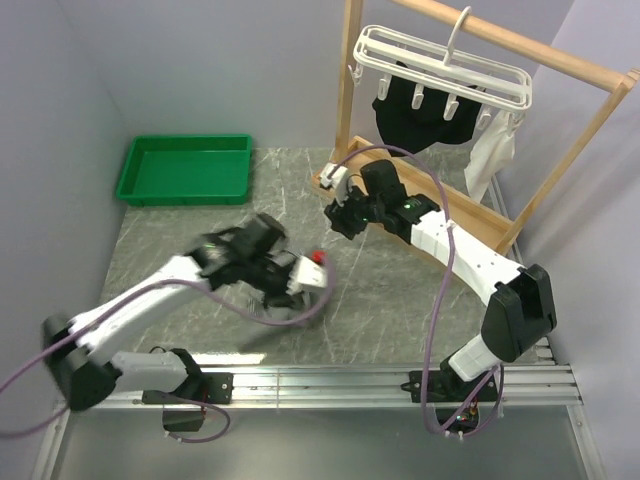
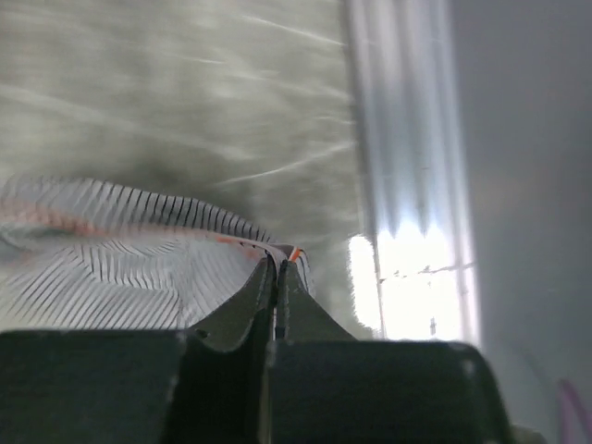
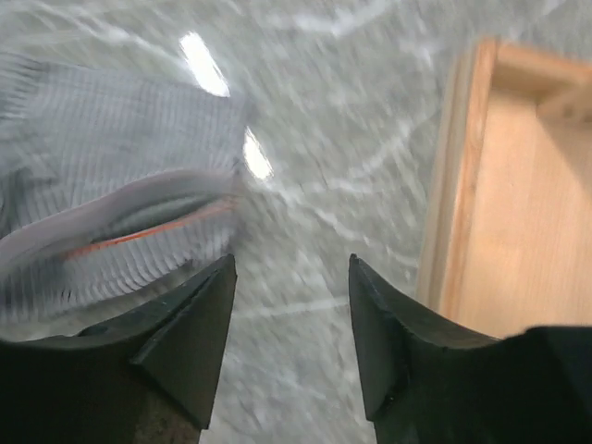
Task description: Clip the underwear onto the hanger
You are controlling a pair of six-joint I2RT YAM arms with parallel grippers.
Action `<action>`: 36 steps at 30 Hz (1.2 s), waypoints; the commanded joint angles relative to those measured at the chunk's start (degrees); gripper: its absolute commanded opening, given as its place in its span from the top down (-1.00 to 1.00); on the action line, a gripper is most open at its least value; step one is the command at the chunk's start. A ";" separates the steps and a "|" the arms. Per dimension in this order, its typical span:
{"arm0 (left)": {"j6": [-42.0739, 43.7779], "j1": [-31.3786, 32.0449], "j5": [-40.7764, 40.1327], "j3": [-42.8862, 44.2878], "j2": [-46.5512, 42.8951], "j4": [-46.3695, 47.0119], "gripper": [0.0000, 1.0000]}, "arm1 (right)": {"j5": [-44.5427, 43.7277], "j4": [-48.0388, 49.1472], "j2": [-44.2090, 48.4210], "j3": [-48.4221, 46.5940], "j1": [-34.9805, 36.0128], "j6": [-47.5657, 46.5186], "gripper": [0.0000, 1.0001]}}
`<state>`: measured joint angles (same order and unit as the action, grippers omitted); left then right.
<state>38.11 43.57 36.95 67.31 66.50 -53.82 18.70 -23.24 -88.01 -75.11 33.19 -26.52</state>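
**Underwear held up high, nothing clipped yet**

The left claw [image 2: 277, 270] is clamping shut on the waistband edge of the underwear [image 2: 120, 250], which is spreading toward its 9 o'clock, well above the counter [image 1: 400, 290]. The right claw [image 3: 291, 277] is standing open with nothing between its jaws, and the striped cloth is sitting at its 10 o'clock, apart from the fingertips. Farther back, at 1 o'clock from the right claw in the top view, the hanger [image 1: 440, 65] is hanging on the wooden rack [image 1: 345, 90], carrying a black garment [image 1: 425, 115] and a white cloth [image 1: 490, 155]. By my reading, lifting is done and clipping is waiting to be done.
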 commanded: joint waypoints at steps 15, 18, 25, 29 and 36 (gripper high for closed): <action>-14.58 -3.98 3.75 20.67 29.38 11.38 -0.14 | 10.64 -18.32 14.69 12.34 -18.60 9.98 0.00; -5.64 -8.75 1.20 21.28 31.93 6.13 -0.16 | 14.87 -19.11 15.93 15.33 -17.81 11.67 0.04; 13.13 -12.37 -3.37 11.73 34.40 11.36 -0.18 | 23.04 -22.19 16.20 17.98 -14.22 11.32 0.05; 9.99 -13.07 -2.14 11.00 36.76 18.47 -0.18 | 25.42 -21.05 14.98 18.69 -9.20 11.32 0.05; 2.58 -12.72 0.66 16.63 45.29 19.90 -0.09 | 23.84 -20.97 10.92 18.68 -5.86 10.70 0.15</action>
<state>42.76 30.76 34.87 81.73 110.63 -36.97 41.60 -44.56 -77.76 -56.64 26.79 -15.46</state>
